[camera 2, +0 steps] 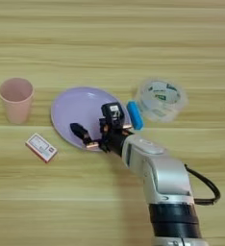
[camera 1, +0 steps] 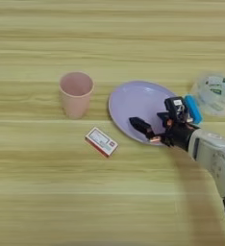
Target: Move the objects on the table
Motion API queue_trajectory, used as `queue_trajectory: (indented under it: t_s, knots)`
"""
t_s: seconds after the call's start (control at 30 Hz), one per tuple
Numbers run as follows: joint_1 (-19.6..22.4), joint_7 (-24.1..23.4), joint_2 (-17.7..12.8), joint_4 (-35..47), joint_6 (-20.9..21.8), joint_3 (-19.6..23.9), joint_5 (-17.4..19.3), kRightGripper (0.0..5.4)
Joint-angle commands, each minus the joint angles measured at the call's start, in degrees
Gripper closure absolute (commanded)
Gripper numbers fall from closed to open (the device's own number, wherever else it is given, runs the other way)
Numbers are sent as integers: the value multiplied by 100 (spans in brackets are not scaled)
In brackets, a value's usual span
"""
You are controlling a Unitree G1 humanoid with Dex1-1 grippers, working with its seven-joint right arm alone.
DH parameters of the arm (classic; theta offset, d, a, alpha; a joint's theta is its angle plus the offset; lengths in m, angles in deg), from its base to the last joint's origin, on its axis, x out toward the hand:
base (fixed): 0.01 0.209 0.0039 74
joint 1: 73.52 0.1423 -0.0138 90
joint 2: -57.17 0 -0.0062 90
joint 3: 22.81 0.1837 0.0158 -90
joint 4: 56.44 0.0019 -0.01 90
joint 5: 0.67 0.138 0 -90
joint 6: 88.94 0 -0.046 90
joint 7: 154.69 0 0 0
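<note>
While the table fills my view, I see the silver forearm reaching in from the bottom right. My gripper hangs over the near right part of the lilac plate, fingers spread apart, holding nothing. Left of the plate stands the pink cup, upright. Nearer me lies the red-edged packet, flat, between cup and plate.

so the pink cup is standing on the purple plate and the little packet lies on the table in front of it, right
Not quite. The pink cup stands on the bare table, left of the purple plate and apart from it, as the left eye view shows. The packet does lie on the table in front.
</note>
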Motion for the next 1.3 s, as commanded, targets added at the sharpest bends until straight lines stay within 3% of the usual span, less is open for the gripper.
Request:
queue_trajectory:
  t_s: [0.03,0.33,0.83,1.0,1.3]
  knots:
    - [-72,21,-325,651,-302,56,64,3]
    - [-184,152,-333,1321,-975,218,498,3]
    - [-58,6,-276,1426,-676,332,468,3]
    - [8,-15,-206,1448,-358,312,392,3]
    - [-138,198,-121,1553,645,-206,130,3]
